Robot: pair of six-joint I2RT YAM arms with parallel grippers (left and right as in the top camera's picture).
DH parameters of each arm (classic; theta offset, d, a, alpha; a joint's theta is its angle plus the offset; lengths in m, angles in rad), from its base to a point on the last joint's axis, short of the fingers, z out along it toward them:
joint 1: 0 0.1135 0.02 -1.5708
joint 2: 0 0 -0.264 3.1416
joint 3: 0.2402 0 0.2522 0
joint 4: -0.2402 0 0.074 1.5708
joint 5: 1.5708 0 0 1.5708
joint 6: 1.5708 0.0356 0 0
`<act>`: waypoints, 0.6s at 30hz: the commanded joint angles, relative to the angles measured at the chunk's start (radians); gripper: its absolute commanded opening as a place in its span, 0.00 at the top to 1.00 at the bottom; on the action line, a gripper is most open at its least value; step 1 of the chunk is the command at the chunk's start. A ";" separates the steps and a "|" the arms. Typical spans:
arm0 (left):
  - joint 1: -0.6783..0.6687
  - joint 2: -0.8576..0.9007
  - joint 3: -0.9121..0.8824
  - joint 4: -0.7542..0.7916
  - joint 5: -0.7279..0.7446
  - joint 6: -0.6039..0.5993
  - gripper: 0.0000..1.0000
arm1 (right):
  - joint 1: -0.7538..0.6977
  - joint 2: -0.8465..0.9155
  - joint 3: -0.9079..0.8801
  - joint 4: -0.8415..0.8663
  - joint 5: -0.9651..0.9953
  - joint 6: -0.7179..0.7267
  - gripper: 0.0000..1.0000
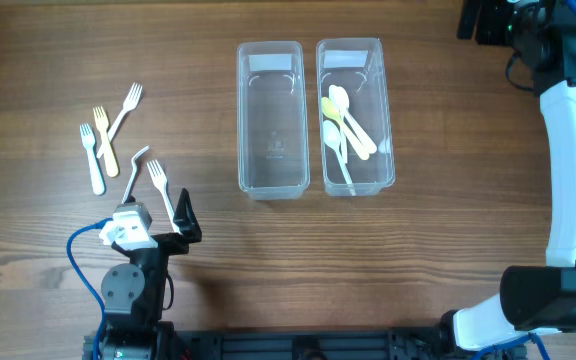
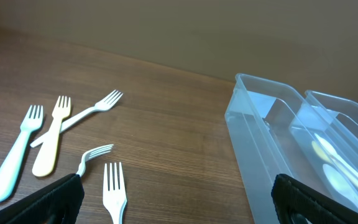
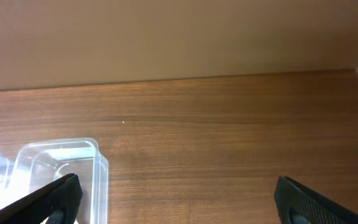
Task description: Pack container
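white fork (image 2: 113,186) just ahead of left gripper (image 2: 176,205)

I judge this a robotics lab bench: a wood-grain tabletop (image 1: 268,260) before a plain beige wall (image 3: 166,37), my left arm (image 1: 133,285) and white right arm (image 1: 573,150) fixed along its near edge, an exposed blue cable (image 1: 76,262) looping by the left arm's wrist.

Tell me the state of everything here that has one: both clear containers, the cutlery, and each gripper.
Left container: upright, lidless, empty.
Right container: upright, lidless, holding several spoons.
Forks: five, lying loose outside both containers.
Left gripper: open, holding nothing.
Right gripper: open, holding nothing.
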 commanded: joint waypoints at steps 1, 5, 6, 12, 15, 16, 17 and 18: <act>0.006 -0.001 -0.001 -0.003 -0.006 0.009 0.00 | -0.003 0.007 -0.005 0.002 0.018 -0.013 0.00; 0.006 -0.001 -0.001 -0.003 -0.006 0.009 0.00 | -0.003 0.007 -0.005 0.002 0.018 -0.013 0.00; 0.006 -0.001 -0.001 -0.003 -0.006 0.008 0.00 | -0.003 0.007 -0.005 0.002 0.018 -0.013 0.01; 0.006 -0.001 -0.001 0.003 -0.008 0.009 0.00 | -0.003 0.007 -0.005 0.002 0.018 -0.014 0.00; 0.005 -0.001 -0.001 0.025 0.023 0.001 0.00 | -0.003 0.007 -0.005 0.002 0.018 -0.013 0.00; 0.005 -0.001 -0.001 0.014 0.055 0.001 0.00 | -0.003 0.007 -0.005 0.002 0.018 -0.013 0.01; 0.006 -0.001 -0.001 0.002 0.071 0.002 0.00 | -0.003 0.007 -0.005 0.002 0.018 -0.013 0.00; 0.006 -0.001 -0.001 0.008 0.067 0.002 0.00 | -0.003 0.007 -0.005 0.002 0.018 -0.013 0.00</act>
